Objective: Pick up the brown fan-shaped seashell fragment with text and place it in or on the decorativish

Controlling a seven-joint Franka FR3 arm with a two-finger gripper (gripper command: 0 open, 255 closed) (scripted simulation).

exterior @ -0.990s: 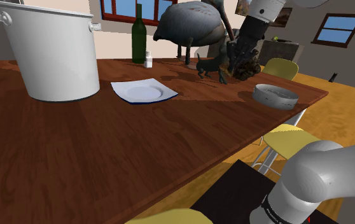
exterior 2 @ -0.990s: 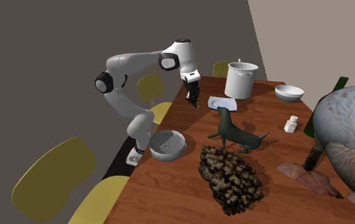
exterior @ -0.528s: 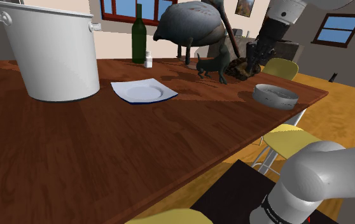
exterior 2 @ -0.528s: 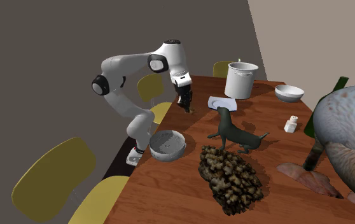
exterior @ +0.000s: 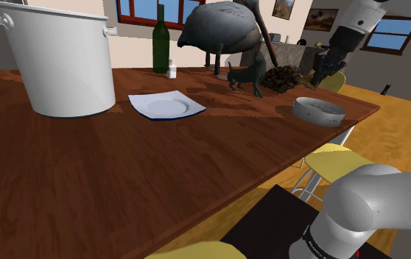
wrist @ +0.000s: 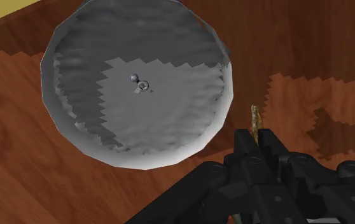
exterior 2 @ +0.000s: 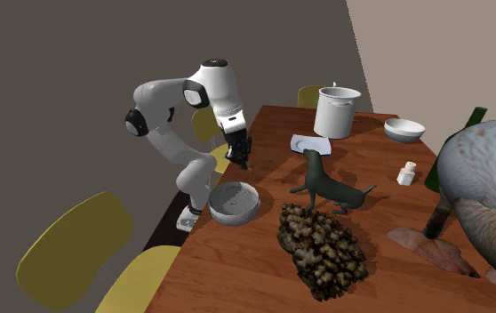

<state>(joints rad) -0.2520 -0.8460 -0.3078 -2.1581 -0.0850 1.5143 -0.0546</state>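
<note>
A thin brown seashell fragment (wrist: 255, 119) shows edge-on, sticking out from between the black fingers of my gripper (wrist: 257, 135), which is shut on it. The grey decorative dish (wrist: 74, 60) lies on the wood table below and just beside the fingers; its inside holds only a small stud. In the shoulder view the gripper (exterior: 327, 71) hangs above and a little in front of the dish (exterior: 318, 111) near the table's right corner. From the second exterior view the gripper (exterior 2: 240, 161) hovers over the table edge, short of the dish (exterior 2: 234, 203).
A dark animal figurine (exterior: 244, 74) and a lumpy brown pile (exterior: 281, 77) stand close to the dish. Farther off are a large bird statue (exterior: 222, 29), a green bottle (exterior: 160, 40), a white plate (exterior: 167, 107) and a big white pot (exterior: 64, 59). Yellow chairs (exterior: 336, 158) line the table edge.
The arm has swung toward the shoulder view's right, from in front of the lumpy pile to just beside the dish's near side, carrying the fragment. Nothing on the table moved.
</note>
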